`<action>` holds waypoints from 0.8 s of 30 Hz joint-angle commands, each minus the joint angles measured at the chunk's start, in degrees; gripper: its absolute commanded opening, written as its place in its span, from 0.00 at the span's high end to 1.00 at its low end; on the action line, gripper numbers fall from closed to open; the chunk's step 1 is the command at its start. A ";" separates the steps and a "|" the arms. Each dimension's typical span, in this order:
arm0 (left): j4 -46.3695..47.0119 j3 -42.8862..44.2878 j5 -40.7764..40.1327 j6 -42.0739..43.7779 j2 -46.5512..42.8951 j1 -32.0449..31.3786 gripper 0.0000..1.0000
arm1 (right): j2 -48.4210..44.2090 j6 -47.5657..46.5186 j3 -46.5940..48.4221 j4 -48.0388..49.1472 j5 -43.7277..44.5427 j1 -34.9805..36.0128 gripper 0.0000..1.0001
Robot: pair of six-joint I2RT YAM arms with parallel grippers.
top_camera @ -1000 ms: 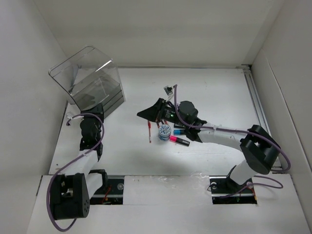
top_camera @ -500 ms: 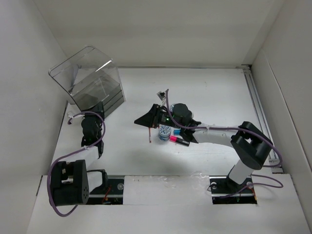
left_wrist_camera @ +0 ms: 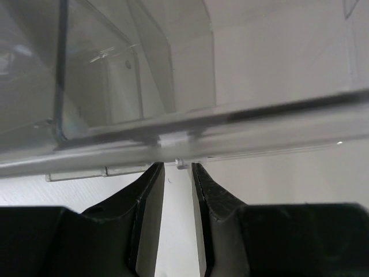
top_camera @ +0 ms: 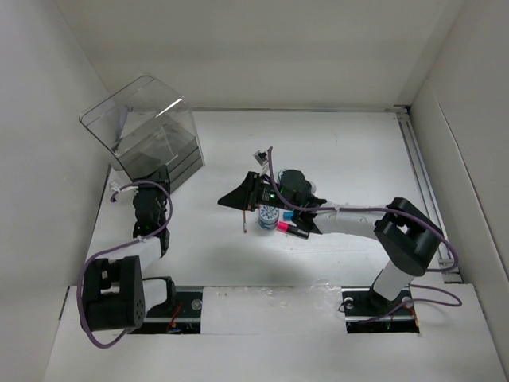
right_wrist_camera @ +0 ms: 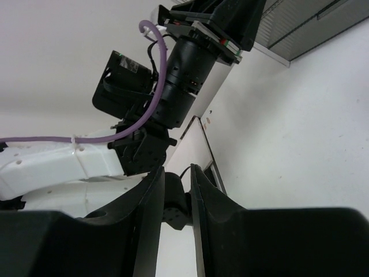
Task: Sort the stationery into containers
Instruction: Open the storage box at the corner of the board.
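1. Clear acrylic box (top_camera: 149, 131), upper left of the top view. The stationery visible lies well apart from it, so sorting looks barely begun.
2. Left gripper (left_wrist_camera: 177, 168), at the box's base. The fingers are nearly together with their tips against a drawer lip (left_wrist_camera: 181, 163), presumably to draw it out. Whether they pinch it cannot be told.
3. Right gripper (top_camera: 231, 198), centre, above the top end of a red pen (top_camera: 242, 221). A slim gap shows between the fingers, but no hold on the pen can be confirmed.
4. Patterned tub (top_camera: 269, 214) and pink-capped marker (top_camera: 288, 229), just right of the pen under the right arm, not yet sorted.
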 commanded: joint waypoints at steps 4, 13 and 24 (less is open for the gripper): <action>7.39 3.12 0.24 -1.06 5.28 -0.06 0.83 | -2.18 -1.26 0.95 3.11 -1.02 0.54 0.70; 9.25 3.12 0.24 -0.19 5.03 -0.06 0.99 | -1.58 -1.26 -0.28 3.72 -2.34 1.68 0.70; -0.15 5.04 -1.87 5.97 -7.89 -0.06 1.00 | -3.32 -1.26 -3.01 4.34 -2.95 2.21 0.70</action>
